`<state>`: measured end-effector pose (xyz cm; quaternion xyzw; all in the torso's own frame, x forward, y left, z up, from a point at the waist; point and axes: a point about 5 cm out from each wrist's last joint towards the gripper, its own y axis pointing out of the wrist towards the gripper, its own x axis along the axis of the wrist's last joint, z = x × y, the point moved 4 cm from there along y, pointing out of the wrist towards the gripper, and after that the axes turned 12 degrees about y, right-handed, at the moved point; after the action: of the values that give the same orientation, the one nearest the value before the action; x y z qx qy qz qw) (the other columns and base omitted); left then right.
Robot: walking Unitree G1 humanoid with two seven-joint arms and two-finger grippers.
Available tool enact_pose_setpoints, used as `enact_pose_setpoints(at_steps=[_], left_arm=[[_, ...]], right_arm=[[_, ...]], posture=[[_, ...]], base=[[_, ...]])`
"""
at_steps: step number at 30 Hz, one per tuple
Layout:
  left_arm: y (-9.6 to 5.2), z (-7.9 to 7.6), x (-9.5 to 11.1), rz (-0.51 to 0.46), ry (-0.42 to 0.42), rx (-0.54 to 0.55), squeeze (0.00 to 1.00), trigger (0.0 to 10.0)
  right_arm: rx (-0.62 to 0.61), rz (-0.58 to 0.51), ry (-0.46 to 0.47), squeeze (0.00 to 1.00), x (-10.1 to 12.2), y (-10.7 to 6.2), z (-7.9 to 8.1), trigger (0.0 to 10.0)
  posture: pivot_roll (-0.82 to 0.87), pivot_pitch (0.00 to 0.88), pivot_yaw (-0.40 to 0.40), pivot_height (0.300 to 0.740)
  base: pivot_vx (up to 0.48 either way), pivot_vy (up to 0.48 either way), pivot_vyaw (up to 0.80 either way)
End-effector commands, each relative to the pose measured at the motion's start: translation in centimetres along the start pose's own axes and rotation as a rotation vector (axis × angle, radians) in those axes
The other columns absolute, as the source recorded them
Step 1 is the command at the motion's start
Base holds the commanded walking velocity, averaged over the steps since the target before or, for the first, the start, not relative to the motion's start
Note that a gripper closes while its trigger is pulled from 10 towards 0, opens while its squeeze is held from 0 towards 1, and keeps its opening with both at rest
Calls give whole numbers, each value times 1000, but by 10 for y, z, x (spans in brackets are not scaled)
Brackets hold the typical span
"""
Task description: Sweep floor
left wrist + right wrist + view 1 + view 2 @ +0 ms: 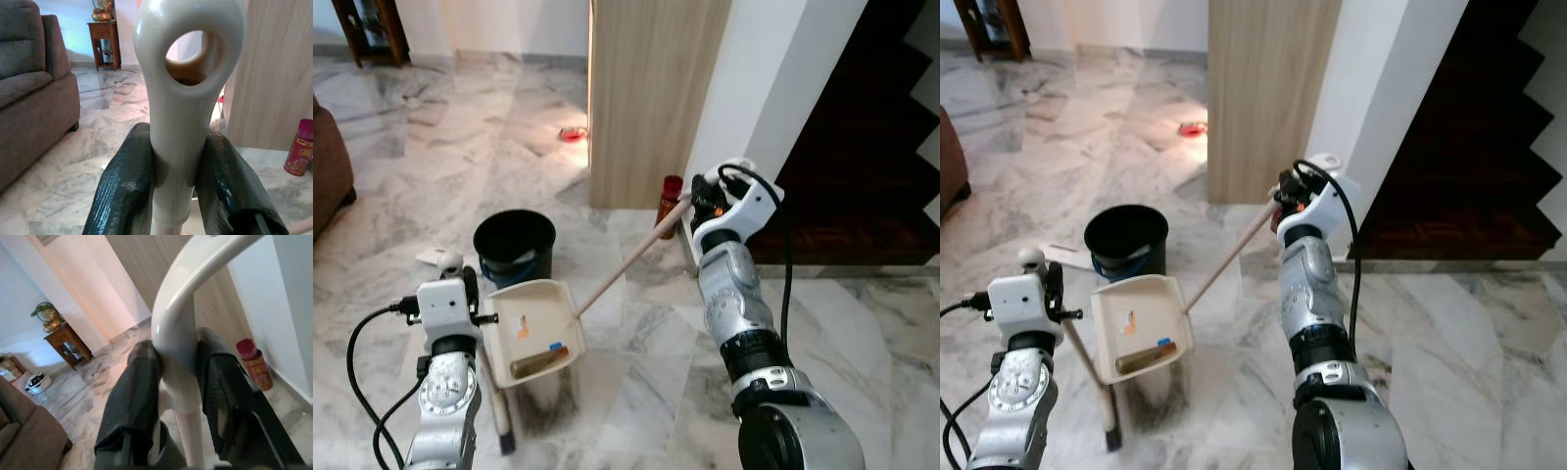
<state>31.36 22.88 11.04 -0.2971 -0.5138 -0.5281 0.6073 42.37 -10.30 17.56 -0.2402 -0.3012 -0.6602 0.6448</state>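
Note:
My left gripper (173, 161) is shut on the white top of the broom handle (181, 98), which has a hanging hole. The broom (1097, 392) stands upright beside my left arm, its brush on the marble floor. My right gripper (176, 377) is shut on the white curved grip (176, 333) of the dustpan's long wooden pole (626, 264). The cream dustpan (533, 328) hangs above the floor between my arms. In it lie a brown roll (538, 362) and small blue and orange bits. A black bin (514, 240) stands just behind the pan.
A wooden panel (651, 98) and a white wall stand ahead, with a red canister (671, 199) at their foot. Dark stairs (862, 147) rise at the right and a brown sofa (328, 166) sits at the left. A red object (573, 134) and white paper (435, 257) lie on the floor.

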Motion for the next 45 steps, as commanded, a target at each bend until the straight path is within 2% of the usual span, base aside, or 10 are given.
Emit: enact_pose_setpoints(at_steps=[1, 8, 13, 18, 45], left_arm=[[1, -2, 12, -56, -8, 0, 0, 10000], [-1, -3, 13, -63, -15, 1, 0, 10000], [1, -5, 15, -64, -20, 2, 0, 10000], [1, -5, 14, -58, -20, 0, 0, 10000], [1, -3, 18, -81, -26, 17, 0, 10000]], right_arm=[[21, -42, 29, 0, 13, 3, 13, 10000], [49, -28, 71, 0, 8, -1, 29, 10000], [68, -26, 78, 0, 8, -3, 34, 10000], [63, -29, 74, 0, 12, -3, 32, 10000], [79, -19, 85, 0, 16, -2, 36, 10000]], posture=[[100, 0, -77, 740], [104, 0, -80, 740], [100, 0, -76, 740], [98, 0, -75, 740], [99, 0, -84, 740]], base=[[0, 0, 0], [0, 0, 0], [0, 0, 0], [0, 227, 0], [251, 403, 0]])
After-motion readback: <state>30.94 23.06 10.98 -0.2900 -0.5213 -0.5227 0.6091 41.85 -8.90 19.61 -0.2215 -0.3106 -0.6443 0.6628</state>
